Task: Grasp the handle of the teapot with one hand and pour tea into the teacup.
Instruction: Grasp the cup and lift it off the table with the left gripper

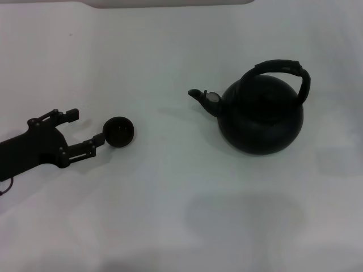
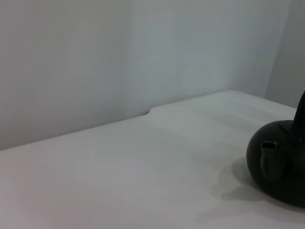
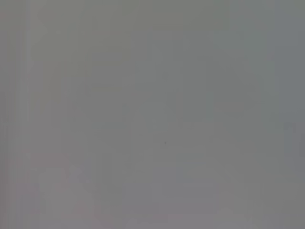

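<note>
One tool at work: my left tool [image 1: 86, 130] lies low on the white tabletop [image 1: 170, 215], fingers spread apart, lower finger touching the teacup [image 1: 119, 131]. Teapot [image 1: 261, 113] stands upright well apart to the right, handle [image 1: 283, 71] untouched, spout toward the teacup. Right tool unseen.

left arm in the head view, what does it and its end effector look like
The left arm is matte black all over, a thick boxy link that narrows into the left end effector. That has two slim fingers built from short jointed segments, with small pale screw heads at the joints. A thin dark cable hangs by its underside at the picture's edge. The right arm is not in view.
</note>
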